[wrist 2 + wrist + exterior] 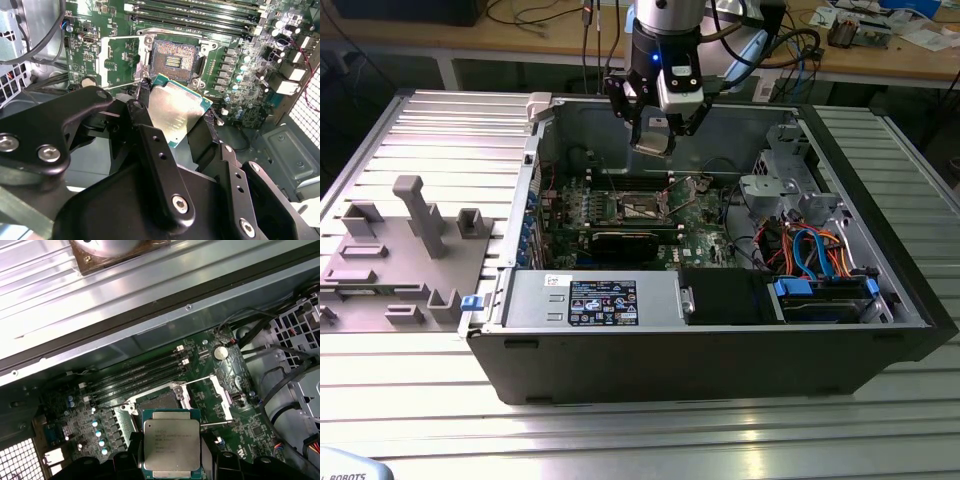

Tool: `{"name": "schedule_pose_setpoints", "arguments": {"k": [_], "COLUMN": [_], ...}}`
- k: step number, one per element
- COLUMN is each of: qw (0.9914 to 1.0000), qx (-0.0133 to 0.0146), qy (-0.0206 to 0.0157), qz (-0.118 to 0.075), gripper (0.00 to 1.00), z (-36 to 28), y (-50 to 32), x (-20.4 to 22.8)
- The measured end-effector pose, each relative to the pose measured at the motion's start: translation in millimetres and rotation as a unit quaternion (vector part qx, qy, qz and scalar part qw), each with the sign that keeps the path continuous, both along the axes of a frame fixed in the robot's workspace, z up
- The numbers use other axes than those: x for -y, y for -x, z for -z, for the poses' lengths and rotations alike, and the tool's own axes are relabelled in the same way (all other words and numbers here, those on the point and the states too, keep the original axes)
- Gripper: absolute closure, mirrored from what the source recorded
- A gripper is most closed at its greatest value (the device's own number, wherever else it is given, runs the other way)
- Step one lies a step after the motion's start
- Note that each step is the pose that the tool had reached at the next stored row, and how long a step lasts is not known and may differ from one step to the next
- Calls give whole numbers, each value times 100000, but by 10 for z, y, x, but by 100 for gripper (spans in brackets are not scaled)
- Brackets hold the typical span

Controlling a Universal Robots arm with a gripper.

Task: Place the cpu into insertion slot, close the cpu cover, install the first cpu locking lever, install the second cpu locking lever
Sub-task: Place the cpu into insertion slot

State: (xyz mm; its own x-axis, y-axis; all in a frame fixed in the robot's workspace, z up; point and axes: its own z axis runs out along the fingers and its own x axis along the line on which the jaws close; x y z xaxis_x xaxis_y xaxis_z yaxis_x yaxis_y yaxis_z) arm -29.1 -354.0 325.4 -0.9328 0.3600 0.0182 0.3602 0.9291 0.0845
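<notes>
cpu [177,112] should be light, stiff and thin, but fragile. I'd guess its underside won't forgive a knock, so the edges are the only sane place to grab it. The gripper [177,107] fingers [144,92] are pinching it by two opposite edges, metal lid facing up. It looks like a silvery-grey square on a green rim. In the exterior view it hangs at 12 o'clock from the insertion slot [642,207], not seated yet — cpu cover [221,396] flipped open.

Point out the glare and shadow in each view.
Exterior view: lamp glare streaks the ribbed aluminium table; the black computer case is dim inside. Second wrist view: the small silvery square cpu gleams in the black gripper. First wrist view: its lid is evenly lit.
</notes>
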Motion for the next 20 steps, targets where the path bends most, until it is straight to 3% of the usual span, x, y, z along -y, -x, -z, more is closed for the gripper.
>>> {"name": "schedule_pose_setpoints", "arguments": {"k": [13, 20], "qw": [99996, 99991], "qx": [0, 2], "qy": [110, 517], "qz": [853, 1199], "gripper": [46, 46], "z": [0, 0], "y": [0, 0], "x": [0, 0]}}
